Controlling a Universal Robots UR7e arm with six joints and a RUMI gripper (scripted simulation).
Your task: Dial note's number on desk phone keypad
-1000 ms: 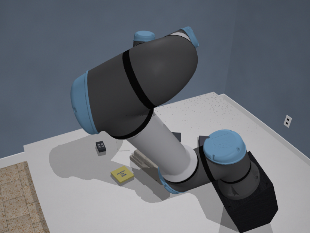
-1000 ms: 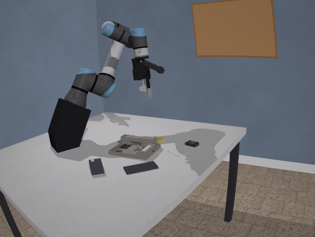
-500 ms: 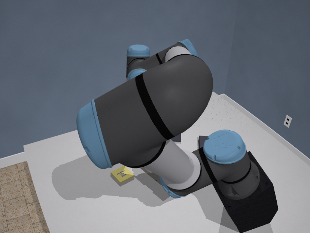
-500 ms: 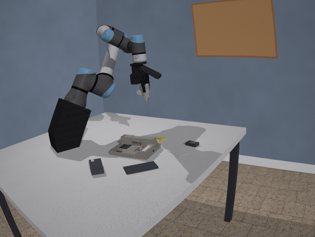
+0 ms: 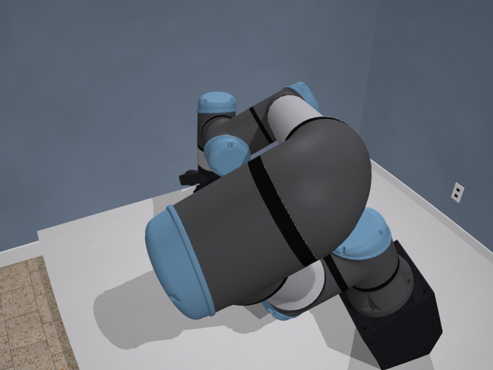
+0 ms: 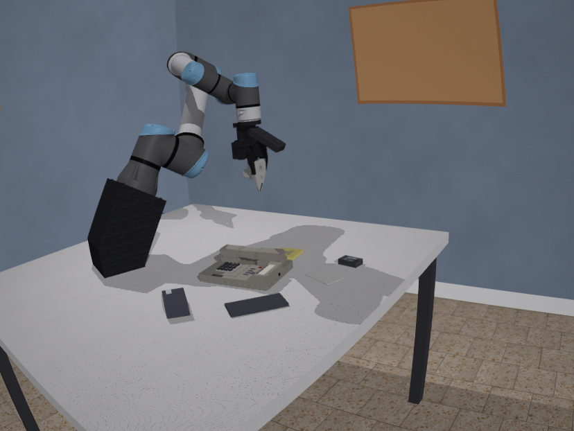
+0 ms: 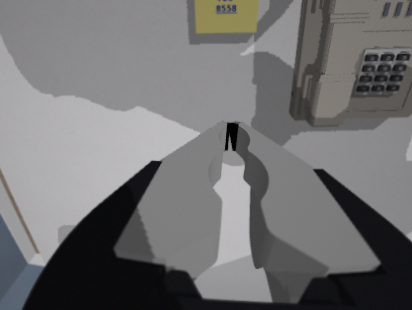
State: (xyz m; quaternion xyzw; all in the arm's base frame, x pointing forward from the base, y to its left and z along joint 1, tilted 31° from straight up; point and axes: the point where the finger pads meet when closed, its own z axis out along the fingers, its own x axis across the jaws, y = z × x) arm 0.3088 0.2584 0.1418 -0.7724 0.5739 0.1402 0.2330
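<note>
The beige desk phone (image 6: 248, 267) sits mid-table with its handset (image 6: 252, 253) in the cradle and a dark keypad (image 6: 228, 266). In the wrist view the phone (image 7: 357, 60) is at the top right, keypad (image 7: 382, 72) visible. The yellow note (image 7: 226, 15) lies at the top edge; its last line reads 8558, the upper lines are cut off. It also shows behind the phone in the exterior view (image 6: 293, 252). My gripper (image 6: 259, 185) is shut and empty, high above the table, behind the phone. Its fingertips (image 7: 231, 136) point at bare table left of the phone.
A dark flat slab (image 6: 256, 304) and a dark card (image 6: 175, 303) lie in front of the phone. A small black box (image 6: 350, 260) and a pale sheet (image 6: 324, 275) lie to its right. My arm (image 5: 262, 210) fills the top view. The black base (image 6: 123, 229) stands left.
</note>
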